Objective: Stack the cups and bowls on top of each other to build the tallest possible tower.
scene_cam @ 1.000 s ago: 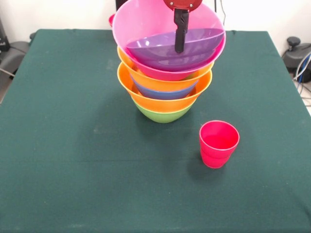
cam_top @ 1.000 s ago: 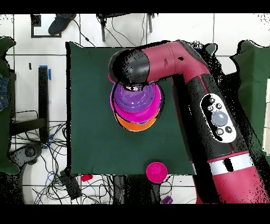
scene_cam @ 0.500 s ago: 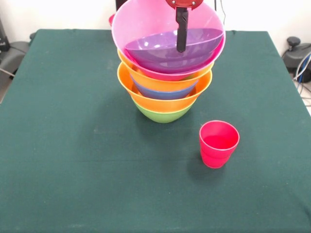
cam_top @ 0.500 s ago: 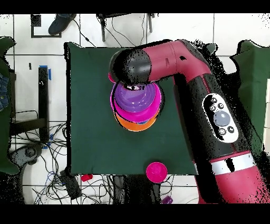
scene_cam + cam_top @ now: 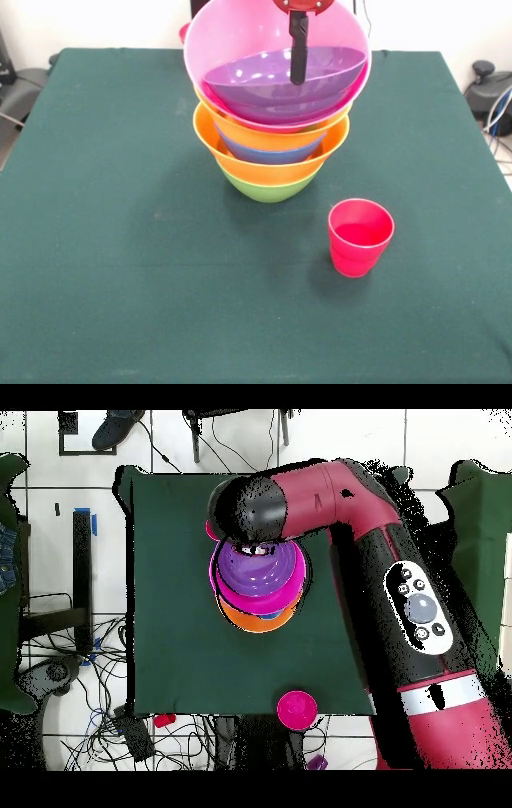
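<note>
Tower (image 5: 272, 140): upper centre of the front view, on the green table (image 5: 120, 264). Green bowl (image 5: 268, 189) at the base, then orange bowl (image 5: 272, 166), blue bowl (image 5: 270, 152), second orange rim (image 5: 276, 134), pink bowl (image 5: 240, 56) with purple bowl (image 5: 264, 86) nested inside it.
Top of tower: pink bowl sits tilted, its opening turned toward the camera; purple bowl lies low in it.
Gripper (image 5: 298, 64): comes down from the top edge into the pink bowl. One dark finger (image 5: 298, 48) shows, its tip over the purple bowl's rim; contact looks likely, but cannot be confirmed.
Finger spread: cannot tell; only the one finger is visible from the front, and in the overhead view the arm (image 5: 330, 494) covers the gripper.
Red cup (image 5: 361, 237): upright, alone on the cloth, lower right of the tower and well apart from it.
Overhead: purple bowl (image 5: 262, 574) at frame centre inside the pink rim (image 5: 214, 579), orange rim (image 5: 262, 622) showing below; a red cup (image 5: 297, 708) at the table's lower edge.
Behind tower: a sliver of red (image 5: 183, 32) at the pink bowl's upper left; too hidden to name.
</note>
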